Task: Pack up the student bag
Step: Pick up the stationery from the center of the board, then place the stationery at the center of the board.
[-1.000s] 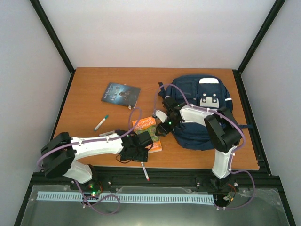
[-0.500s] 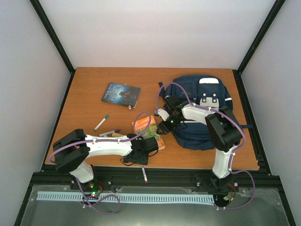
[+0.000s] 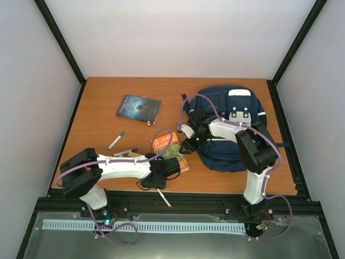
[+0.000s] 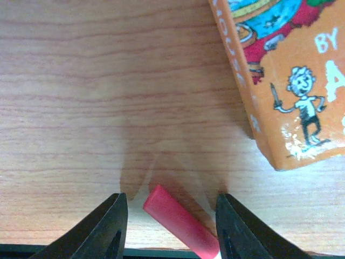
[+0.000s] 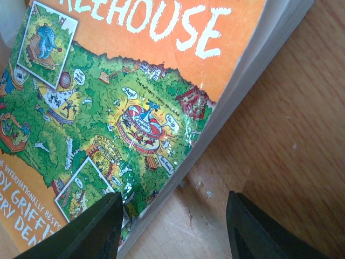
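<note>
We take 12 o'clock as the far wall in the overhead view and compare with the frame one second earlier.

The red-tipped pen (image 3: pixel 164 198) at the near edge of the table (image 3: pixel 102 116) has turned. It pointed almost at 6 o'clock and now slants toward 5 o'clock, most of its length over the black rail (image 3: pixel 205 202). The left gripper (image 4: pixel 171 198) has come toward 6 o'clock to that edge, and the left elbow (image 3: pixel 80 175) has swung toward 3 o'clock. The left fingers stand apart on either side of the pen's red end with a gap on each side, and they pinch nothing.

The orange book (image 3: pixel 171 150), at 1 o'clock from this gripper, lies nearly where it lay. The right gripper (image 5: pixel 175 216) has shifted very little. Its fingers are spread, one over the book's cover and one over bare wood, with the page edge between them and nothing clamped.

The student bag (image 3: pixel 232 132) has not moved. It lies flat on the right half of the table, just beside the orange book at its 3 o'clock. We see navy fabric, a white patch at its 12 o'clock end and further white patches nearer its middle. The right arm (image 3: pixel 226 128) reaches across it.

At 10 o'clock from the orange book lie a green-capped marker (image 3: pixel 115 140) and, farther off, a dark book (image 3: pixel 138 107).
</note>
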You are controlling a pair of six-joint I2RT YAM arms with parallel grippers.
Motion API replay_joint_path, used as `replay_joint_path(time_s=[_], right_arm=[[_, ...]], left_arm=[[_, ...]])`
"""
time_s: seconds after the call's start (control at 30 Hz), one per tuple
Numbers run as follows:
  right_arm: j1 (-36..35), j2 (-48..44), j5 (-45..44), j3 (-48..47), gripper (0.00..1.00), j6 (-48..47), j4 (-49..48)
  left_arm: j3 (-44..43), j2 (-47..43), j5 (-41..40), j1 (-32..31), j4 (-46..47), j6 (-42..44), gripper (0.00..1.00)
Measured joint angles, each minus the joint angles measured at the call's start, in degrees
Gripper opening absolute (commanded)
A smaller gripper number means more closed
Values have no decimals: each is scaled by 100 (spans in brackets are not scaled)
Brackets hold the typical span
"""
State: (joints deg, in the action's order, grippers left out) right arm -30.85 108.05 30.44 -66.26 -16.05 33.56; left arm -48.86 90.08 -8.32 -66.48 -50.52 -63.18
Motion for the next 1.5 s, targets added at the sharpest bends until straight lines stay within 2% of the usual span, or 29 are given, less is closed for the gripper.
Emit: replay_joint_path(time_s=[0.23, 0.47, 0.7, 0.83, 1.0, 1.27, 1.33, 1.5], right_arm=[[9, 0, 22, 0, 54, -4, 2], [9, 0, 24, 2, 54, -9, 2], [22, 0, 46, 24, 54, -35, -2], [42, -2, 85, 37, 54, -42, -7], [66, -2, 133, 44, 54, -46, -4], [72, -2, 160, 48, 55, -48, 0], [72, -2, 166, 48, 55, -48, 0], [72, -2, 175, 52, 58, -39, 11]], left_arm=[[55, -48, 284, 0, 186, -166, 40], [140, -120, 507, 0, 339, -339, 23], [-31, 66, 459, 76, 293, -254, 16], [-50, 79, 326, 306, 271, -68, 15], [-50, 46, -11, 1036, 114, 339, 11], [-448, 74, -592, 2155, -48, 1152, 11], [-739, 177, -695, 2304, -35, 1320, 16], [-1202, 367, -800, 2433, 13, 1587, 38]])
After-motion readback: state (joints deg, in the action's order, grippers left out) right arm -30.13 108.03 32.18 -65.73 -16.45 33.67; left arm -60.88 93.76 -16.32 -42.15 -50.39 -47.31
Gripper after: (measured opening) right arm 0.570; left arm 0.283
